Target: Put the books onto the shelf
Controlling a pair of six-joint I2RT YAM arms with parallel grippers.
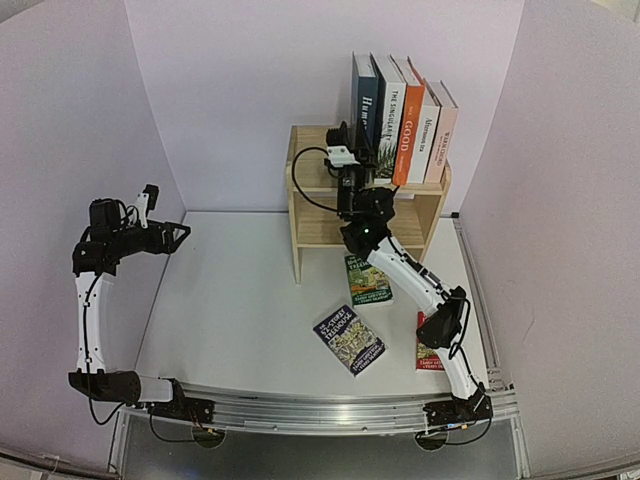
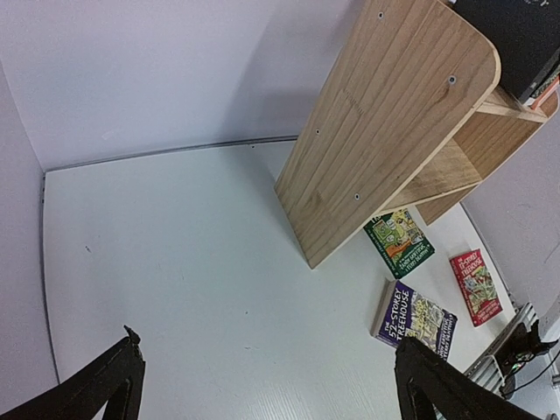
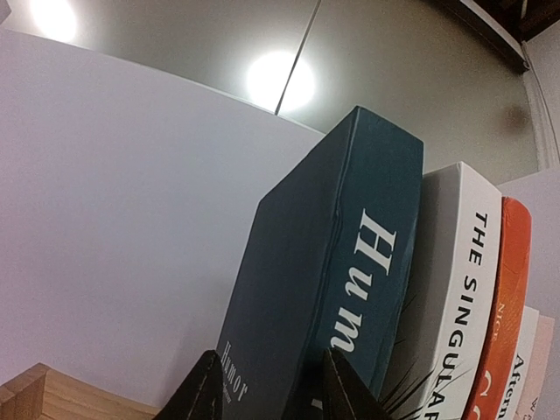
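Right gripper sits at the foot of the dark blue Humor book, fingers either side of it; clamped or not, can't tell. Book stands upright, long axis vertical, leftmost of five on the shelf top. Left gripper spread wide, well apart. On the table, lying flat: green paperback, dark paperback, red paperback.

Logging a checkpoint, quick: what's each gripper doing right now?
Left gripper: open, empty.
Right gripper: around the dark blue Humor book; grip cannot be told.
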